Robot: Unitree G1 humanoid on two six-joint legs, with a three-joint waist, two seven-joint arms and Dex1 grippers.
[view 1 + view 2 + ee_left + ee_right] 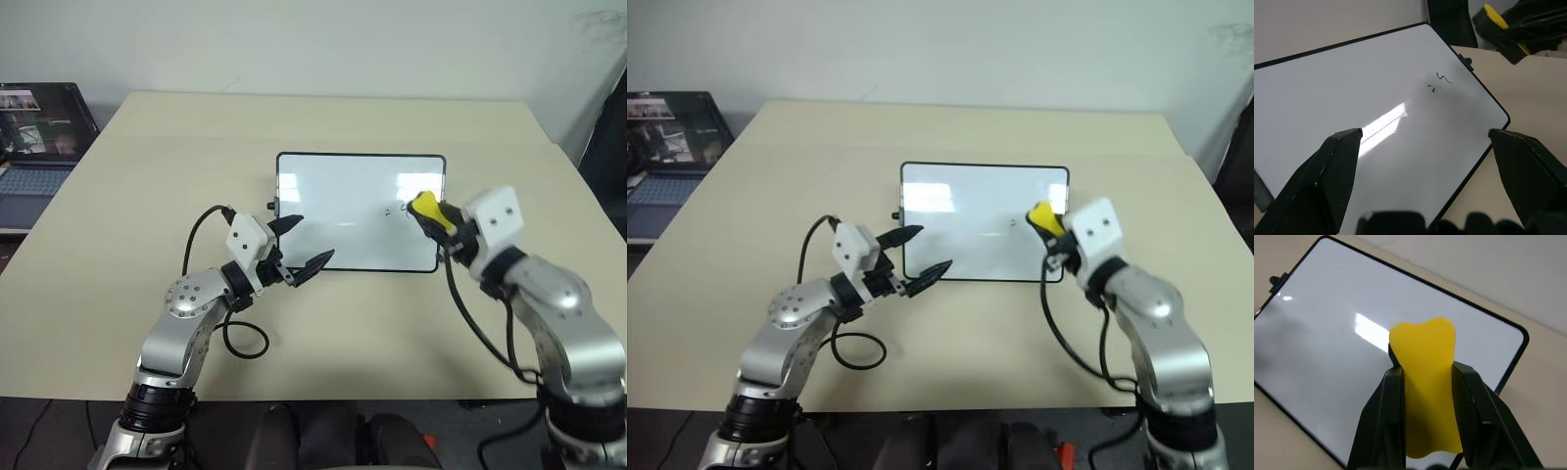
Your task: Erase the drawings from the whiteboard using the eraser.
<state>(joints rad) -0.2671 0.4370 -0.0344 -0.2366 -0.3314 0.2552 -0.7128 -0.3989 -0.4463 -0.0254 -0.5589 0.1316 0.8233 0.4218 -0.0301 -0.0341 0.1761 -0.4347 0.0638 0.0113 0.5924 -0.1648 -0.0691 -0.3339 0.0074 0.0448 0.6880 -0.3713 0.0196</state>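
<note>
Left wrist view shows few drawings (pixel 1439 82) left on the whiteboard (pixel 1352 98); right gripper (pixel 431 214) jaws pinch the eraser (pixel 427 209), left gripper (pixel 302 246) jaws gape empty.

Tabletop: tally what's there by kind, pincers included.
Whiteboard: 1
Eraser: 1, clamped in the right pincer
Pincers: 2, the left pincer open
Laptop: 1
Total: 5

one whiteboard (pixel 343 211), one eraser (pixel 427 209), one laptop (pixel 34 147)
</note>
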